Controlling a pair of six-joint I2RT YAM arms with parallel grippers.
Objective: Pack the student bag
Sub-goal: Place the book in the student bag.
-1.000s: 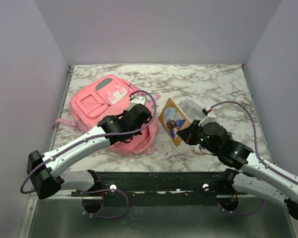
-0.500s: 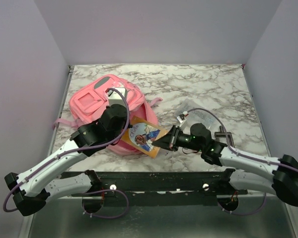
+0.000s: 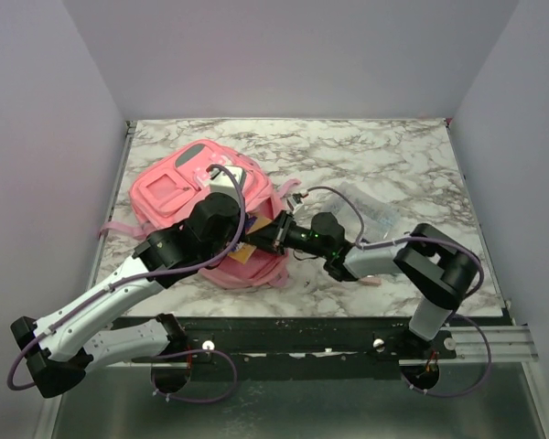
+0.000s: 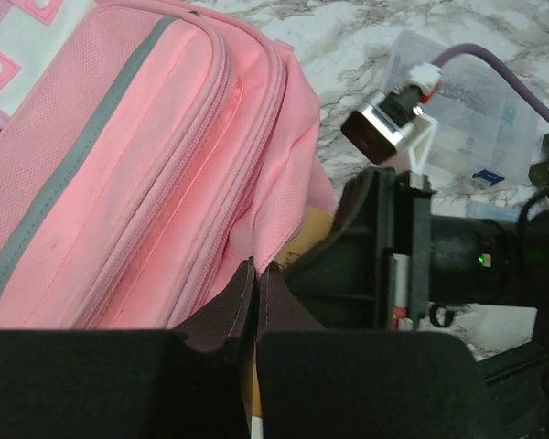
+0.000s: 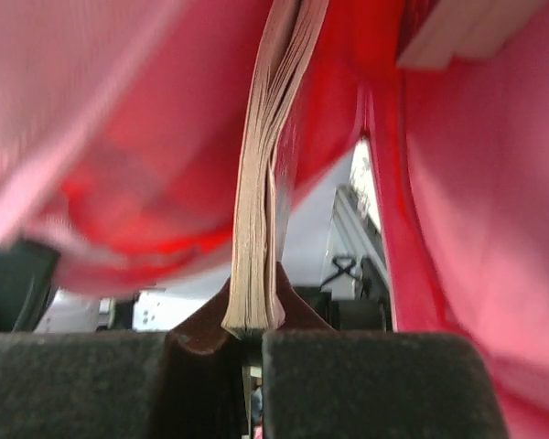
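The pink student bag (image 3: pixel 178 187) lies at the left of the marble table, its mouth facing right. My left gripper (image 3: pixel 254 222) is shut on the pink fabric edge of that mouth (image 4: pixel 256 210) and holds it up. My right gripper (image 3: pixel 274 234) is shut on the bottom edge of a thin book (image 5: pixel 267 174) and reaches into the mouth. Red-pink lining (image 5: pixel 119 137) surrounds the book on both sides. From above only a yellow-brown corner of the book (image 3: pixel 245 253) shows under the flap. The right gripper's black body (image 4: pixel 384 247) sits just beside my left fingertips.
A clear plastic case (image 3: pixel 371 206) lies on the marble right of the bag, behind the right arm. A pink strap (image 3: pixel 117 227) trails off the bag's left side near the table's left edge. Grey walls close in the table on three sides.
The right gripper has carried the book left from the table's middle into the bag's mouth, so the cover is now mostly hidden. The left gripper stays at the mouth.
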